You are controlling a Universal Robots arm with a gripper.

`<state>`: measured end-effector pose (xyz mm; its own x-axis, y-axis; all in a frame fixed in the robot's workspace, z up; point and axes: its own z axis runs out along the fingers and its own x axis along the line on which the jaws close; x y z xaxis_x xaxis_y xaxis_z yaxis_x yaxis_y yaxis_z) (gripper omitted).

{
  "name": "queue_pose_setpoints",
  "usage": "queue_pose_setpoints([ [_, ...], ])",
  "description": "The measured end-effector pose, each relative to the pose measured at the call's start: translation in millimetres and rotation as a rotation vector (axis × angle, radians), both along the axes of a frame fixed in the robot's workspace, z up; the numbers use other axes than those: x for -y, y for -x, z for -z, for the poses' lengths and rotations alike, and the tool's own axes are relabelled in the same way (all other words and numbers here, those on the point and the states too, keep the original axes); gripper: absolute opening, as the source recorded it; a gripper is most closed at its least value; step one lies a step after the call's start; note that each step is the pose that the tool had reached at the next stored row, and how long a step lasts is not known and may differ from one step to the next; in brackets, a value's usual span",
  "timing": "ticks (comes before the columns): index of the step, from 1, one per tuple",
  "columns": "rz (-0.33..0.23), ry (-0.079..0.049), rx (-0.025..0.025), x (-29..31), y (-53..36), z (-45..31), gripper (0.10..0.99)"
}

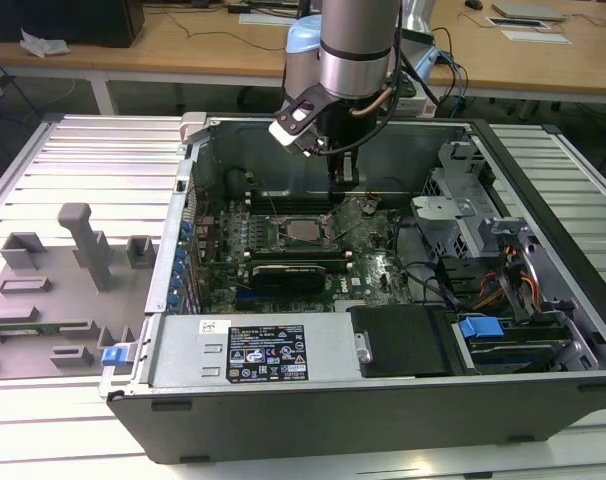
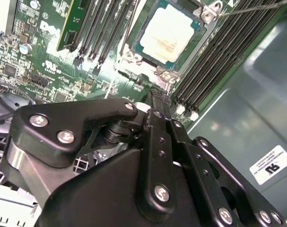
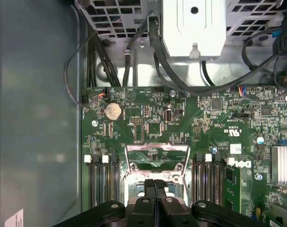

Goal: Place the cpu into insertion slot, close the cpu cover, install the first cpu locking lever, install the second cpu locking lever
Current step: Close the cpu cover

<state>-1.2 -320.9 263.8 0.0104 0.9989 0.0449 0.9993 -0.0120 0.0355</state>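
Both jaws of my black gripper (image 3: 155,182) pressed together, empty. First wrist view: thin silvery cpu cover frame (image 3: 157,153) raised. Second wrist view: silver-grey square cpu (image 2: 169,30) in black-framed insertion slot (image 2: 136,45).

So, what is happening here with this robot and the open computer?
A robot arm reaches down into the open computer case. The cpu already sits in the insertion slot on the motherboard. The end effector, shut on nothing I can see, hangs just beside the slot, near the silvery cpu cover. That cover is raised.
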Motion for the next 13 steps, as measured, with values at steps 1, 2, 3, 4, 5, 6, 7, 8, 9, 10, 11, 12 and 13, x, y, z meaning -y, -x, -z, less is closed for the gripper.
queue_pose_setpoints([
  [1, 0.0, 0.0, 0.0001, 0.0, -1.5, 0.0, 0.106],
  [2, 0.0, 0.0, 0.0001, 0.0, -5.0, 0.0, 0.106],
  [3, 0.0, 0.0, 0.0, 0.0, -7.6, 0.0, 0.106],
  [4, 0.0, 0.0, 0.0, 0.0, -10.2, 0.0, 0.106],
  [5, 0.0, 0.0, 0.0, 0.0, -13.3, 0.0, 0.106],
  [6, 0.0, 0.0, 0.0, 0.0, -17.3, 0.1, 0.106],
  [7, 0.0, 0.0, 0.0, 0.1, -20.8, 0.0, 0.106],
  [8, 0.0, 0.0, -0.0001, 0.1, -26.6, 0.0, 0.106],
  [9, 0.0, 0.0, -0.0003, 0.2, -32.1, 0.0, 0.106],
  [10, 0.0, 0.0, -0.0004, 0.3, -37.3, 0.0, 0.106],
  [11, 0.0, 0.0, -0.0006, 0.4, -42.4, 0.0, 0.106],
  [12, 0.0, 0.0, -0.0007, 0.4, -45.1, 0.0, 0.106],
  [13, 0.0, 0.0, -0.0009, 0.5, -49.7, 0.0, 0.106],
])
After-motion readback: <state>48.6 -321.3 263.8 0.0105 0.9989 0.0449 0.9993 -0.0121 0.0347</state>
